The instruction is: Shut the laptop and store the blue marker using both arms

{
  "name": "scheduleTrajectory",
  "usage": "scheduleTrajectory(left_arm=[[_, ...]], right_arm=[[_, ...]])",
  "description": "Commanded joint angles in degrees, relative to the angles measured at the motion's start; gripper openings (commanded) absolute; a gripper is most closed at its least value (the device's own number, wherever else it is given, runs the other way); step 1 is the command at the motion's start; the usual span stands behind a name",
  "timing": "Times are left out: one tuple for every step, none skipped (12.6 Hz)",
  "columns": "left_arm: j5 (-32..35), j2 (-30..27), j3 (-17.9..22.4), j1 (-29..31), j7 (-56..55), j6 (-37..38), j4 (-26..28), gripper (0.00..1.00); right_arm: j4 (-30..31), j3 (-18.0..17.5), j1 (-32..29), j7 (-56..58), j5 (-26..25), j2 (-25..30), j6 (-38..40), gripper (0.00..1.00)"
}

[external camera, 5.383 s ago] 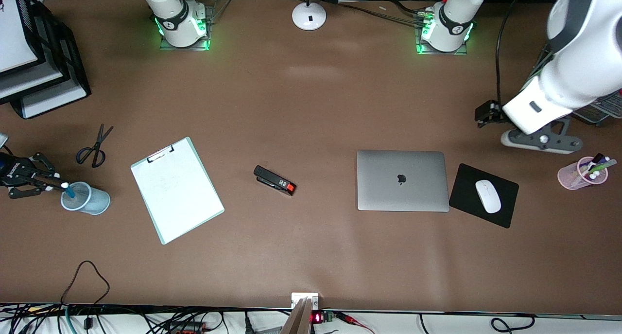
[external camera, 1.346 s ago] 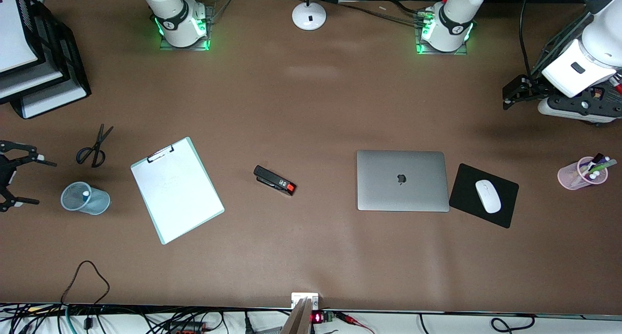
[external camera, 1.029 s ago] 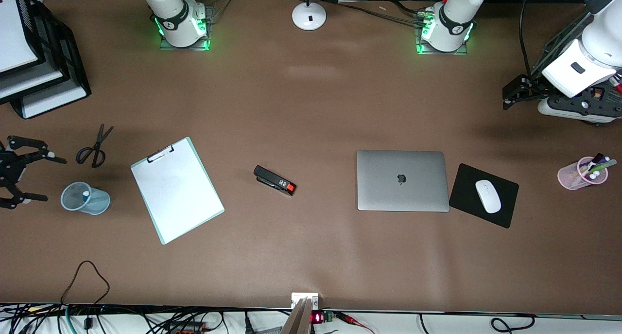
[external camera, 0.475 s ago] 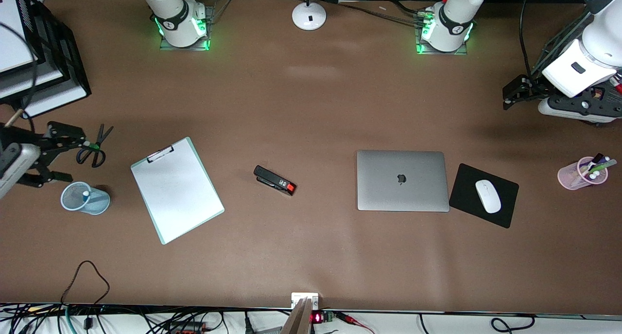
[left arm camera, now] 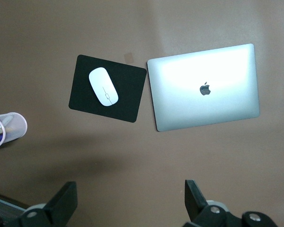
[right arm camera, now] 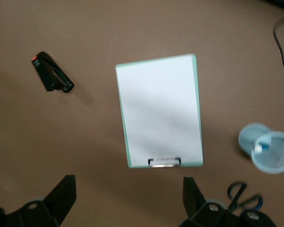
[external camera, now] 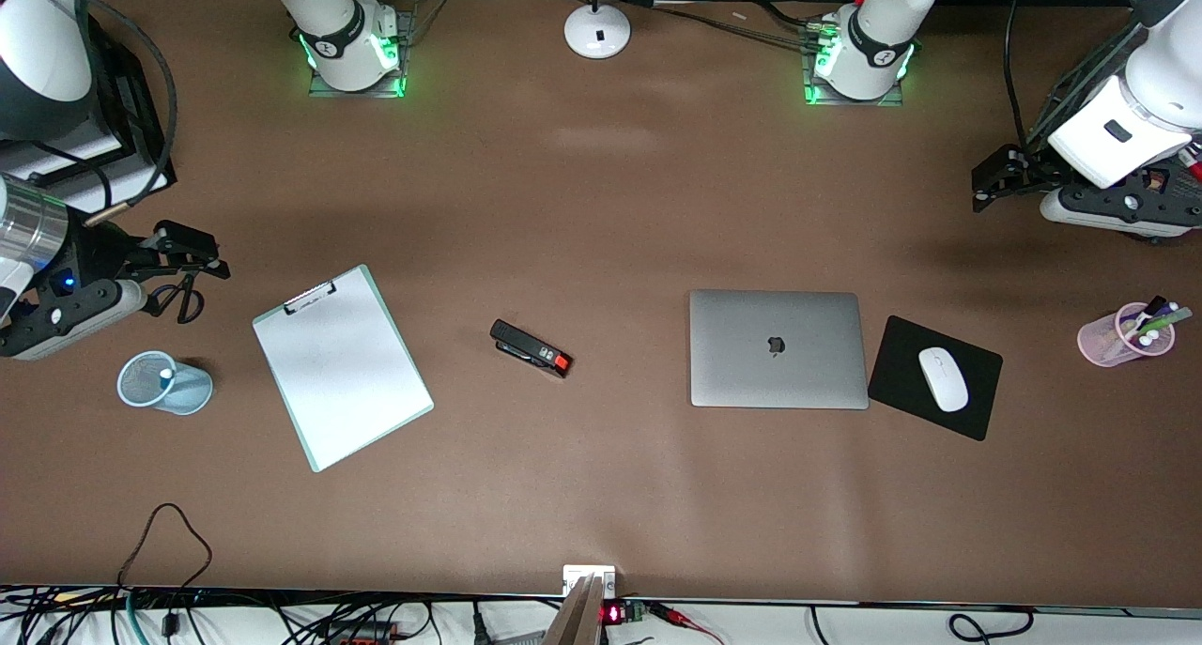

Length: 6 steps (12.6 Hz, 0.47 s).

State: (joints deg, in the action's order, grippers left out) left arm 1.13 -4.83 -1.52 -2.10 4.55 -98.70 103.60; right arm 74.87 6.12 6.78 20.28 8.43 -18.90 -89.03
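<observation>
The silver-grey laptop (external camera: 778, 348) lies shut on the table, lid up with its dark logo showing, and it also shows in the left wrist view (left arm camera: 203, 88). The blue marker (external camera: 165, 375) stands in a light-blue mesh cup (external camera: 161, 383) at the right arm's end, only its white end showing; the right wrist view shows it too (right arm camera: 257, 148). My right gripper (external camera: 199, 256) is open and empty in the air over the scissors (external camera: 178, 298). My left gripper (external camera: 988, 181) is open and empty, up over the left arm's end of the table, and waits.
A clipboard (external camera: 343, 367) lies beside the mesh cup, a black-and-red stapler (external camera: 531, 347) mid-table. A white mouse (external camera: 942, 378) sits on a black pad (external camera: 901, 363) beside the laptop. A pink pen cup (external camera: 1124, 335), black paper trays (external camera: 141, 129) and a lamp base (external camera: 597, 30) stand around.
My right gripper let the marker go into the mesh cup, opened, and has risen away from the cup to over the scissors. The left arm drew back earlier and now holds still.
</observation>
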Motion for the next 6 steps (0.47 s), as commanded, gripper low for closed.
scheduleTrajectory(left_arm=[[0.0, -0.3, 0.4, -0.2, 1.2, 1.0, -0.6, 1.00], [0.0, -0.3, 0.4, -0.2, 1.2, 1.0, -0.6, 1.00], [0.0, -0.3, 0.4, -0.2, 1.2, 1.0, -0.6, 1.00], [0.0, -0.3, 0.4, -0.2, 1.2, 1.0, -0.6, 1.00], [0.0, -0.3, 0.4, -0.2, 1.2, 1.0, -0.6, 1.00], [0.0, -0.3, 0.4, -0.2, 1.2, 1.0, -0.6, 1.00]], right_arm=[[3.8, 0.2, -0.1, -7.6, -4.0, 3.1, 3.2, 1.00], [3.8, 0.2, -0.4, -11.6, -4.2, 3.5, 5.9, 1.00], [3.8, 0.3, -0.6, -15.6, -4.2, 4.1, 8.3, 1.00], [3.8, 0.3, -1.2, -17.2, -4.2, 4.6, 9.9, 1.00], [3.8, 0.4, -1.6, -17.5, -4.2, 5.0, 11.3, 1.00], [3.7, 0.5, -1.9, -17.5, -4.4, 5.9, 12.1, 1.00]])
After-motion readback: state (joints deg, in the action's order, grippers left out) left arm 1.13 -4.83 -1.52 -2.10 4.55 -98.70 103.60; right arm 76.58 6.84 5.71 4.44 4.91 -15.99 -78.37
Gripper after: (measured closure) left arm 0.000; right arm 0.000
